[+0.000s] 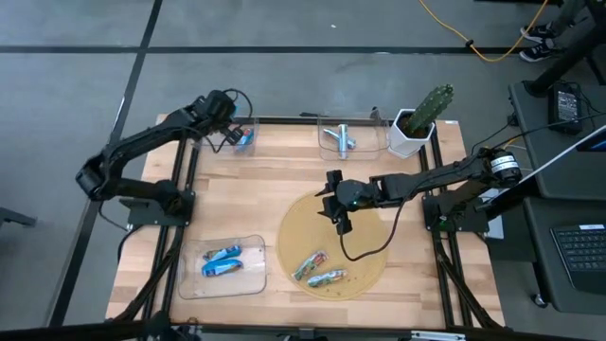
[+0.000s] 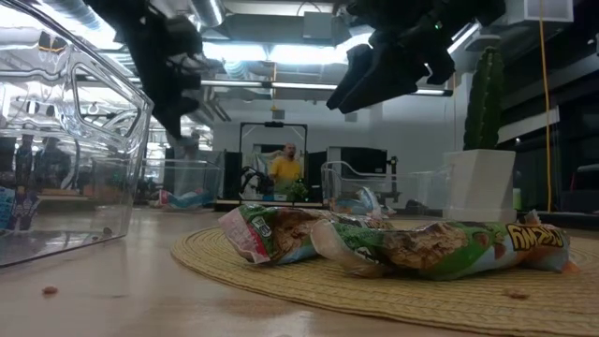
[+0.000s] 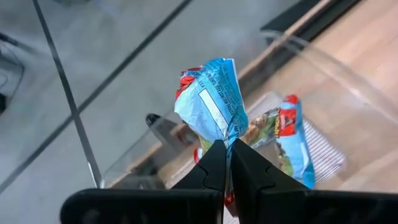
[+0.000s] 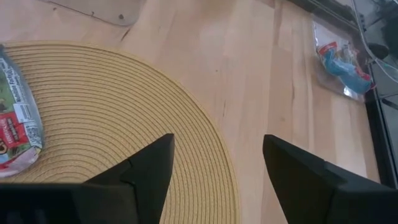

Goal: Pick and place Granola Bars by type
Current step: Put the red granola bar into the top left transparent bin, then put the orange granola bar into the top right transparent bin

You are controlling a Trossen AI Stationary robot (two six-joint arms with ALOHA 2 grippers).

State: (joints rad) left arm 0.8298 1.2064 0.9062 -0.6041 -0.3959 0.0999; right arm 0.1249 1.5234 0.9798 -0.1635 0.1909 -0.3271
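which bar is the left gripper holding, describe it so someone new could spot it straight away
Start at the far left corner of the wooden table, where a clear tray sits. The left gripper, shut, holds a blue bar by one end above that tray. Unlike the other blue bar lying flat in the tray, this one is lifted.
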